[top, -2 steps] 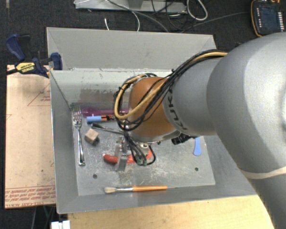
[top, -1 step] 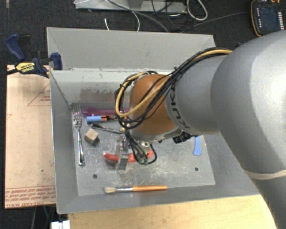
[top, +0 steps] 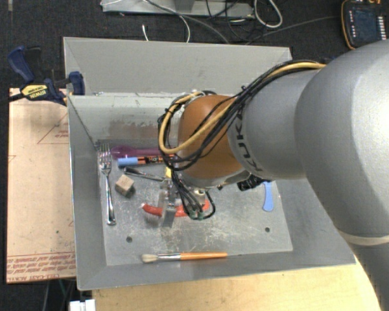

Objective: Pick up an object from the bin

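Hand low mid-bin over a red thing; open or clenched, cannot tell. Wood block and fork left, paintbrush near, blue piece right. Grey bin, dark floor beyond.

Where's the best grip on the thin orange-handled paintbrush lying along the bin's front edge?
Mid-handle of the thin orange-handled paintbrush, straight down from above, closing across the shaft. It lies flat along the front of the grey metal bin, apart from the other things, bare floor either side. Skip the pale bristle end: likely soft.
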`<state>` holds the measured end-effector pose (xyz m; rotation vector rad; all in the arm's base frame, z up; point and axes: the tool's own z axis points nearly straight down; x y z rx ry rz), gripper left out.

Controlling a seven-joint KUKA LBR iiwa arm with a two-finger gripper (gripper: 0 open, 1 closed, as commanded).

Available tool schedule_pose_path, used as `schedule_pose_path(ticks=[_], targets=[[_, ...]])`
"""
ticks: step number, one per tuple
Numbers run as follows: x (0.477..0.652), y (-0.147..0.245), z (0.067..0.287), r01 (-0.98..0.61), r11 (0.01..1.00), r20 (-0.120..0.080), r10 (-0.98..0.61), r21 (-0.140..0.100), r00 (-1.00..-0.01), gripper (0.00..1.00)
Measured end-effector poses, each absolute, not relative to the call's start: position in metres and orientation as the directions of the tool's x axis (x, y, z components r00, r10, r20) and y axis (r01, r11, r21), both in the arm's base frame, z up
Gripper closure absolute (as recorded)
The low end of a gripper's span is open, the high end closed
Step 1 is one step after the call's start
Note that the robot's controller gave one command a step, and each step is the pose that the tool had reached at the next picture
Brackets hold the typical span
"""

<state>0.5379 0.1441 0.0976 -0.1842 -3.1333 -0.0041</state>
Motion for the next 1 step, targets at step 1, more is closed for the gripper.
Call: schedule_pose_path(ticks=[1], targets=[[0.5375, 0.1441, 0.1155, 0.118, 0.993, 0.004, 0.118, 0.003, -0.993, 1.00]])
